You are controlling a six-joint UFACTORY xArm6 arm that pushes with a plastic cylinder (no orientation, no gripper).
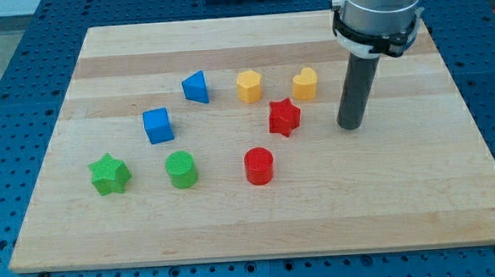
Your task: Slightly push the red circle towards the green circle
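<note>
The red circle (258, 166) lies on the wooden board near the middle, toward the view's bottom. The green circle (181, 169) lies to its left, about level with it, with a gap between them. My tip (349, 126) rests on the board to the upper right of the red circle, well apart from it. The tip is right of the red star (284, 116) and touches no block.
A green star (109, 174) lies left of the green circle. A blue cube (157, 125) and a blue triangle (196, 87) lie upper left. A yellow hexagon (249, 85) and a yellow heart (305, 83) lie near the top. The board (455, 212) sits on a blue perforated table.
</note>
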